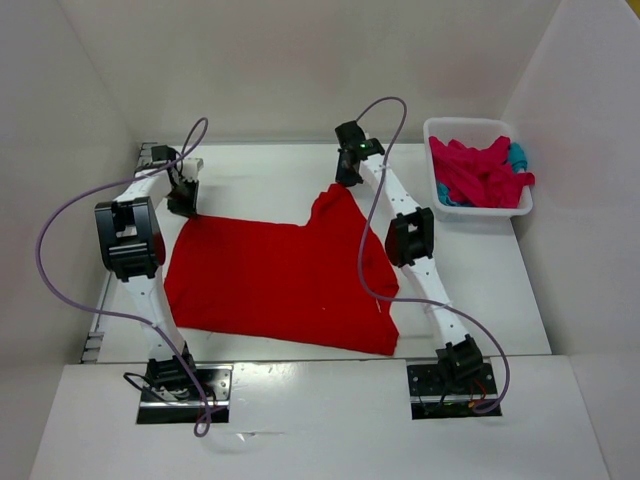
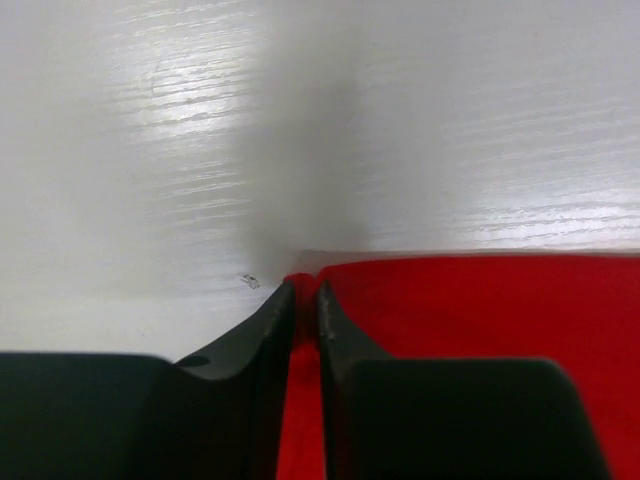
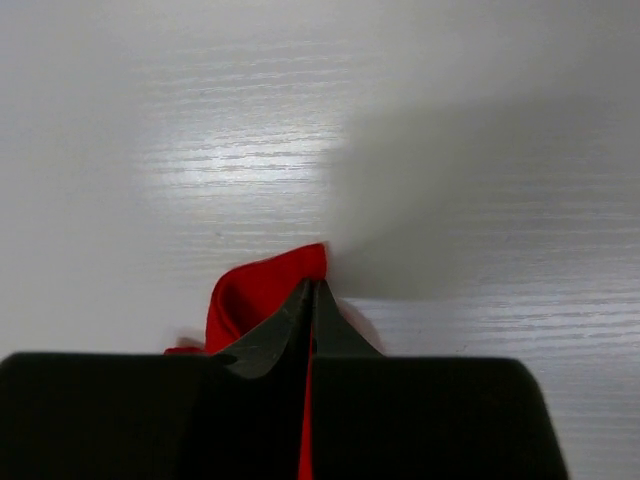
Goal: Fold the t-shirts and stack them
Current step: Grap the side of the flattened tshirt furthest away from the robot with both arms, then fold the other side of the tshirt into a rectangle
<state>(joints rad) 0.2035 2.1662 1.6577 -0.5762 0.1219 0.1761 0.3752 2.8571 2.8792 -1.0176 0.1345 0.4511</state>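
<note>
Left arm (image 1: 128, 238): elbow bent outward, left gripper (image 1: 183, 203) low at far left, fingers (image 2: 250, 340) pinched on red t-shirt (image 1: 280, 280) edge. Right arm (image 1: 410, 236): stretched forward, right gripper (image 1: 347, 176) clamping the shirt's raised far corner.

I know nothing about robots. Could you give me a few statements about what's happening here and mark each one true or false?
1. The red t-shirt lies spread out on the table. True.
2. The right gripper is open and empty. False: it is shut on a raised bit of the red t-shirt's cloth.
3. The white basket holds a crimson-pink shirt and a teal shirt. True.
4. The white basket stands at the table's near left corner. False: it stands at the far right.
5. The left gripper is shut on the red t-shirt's edge. True.
</note>
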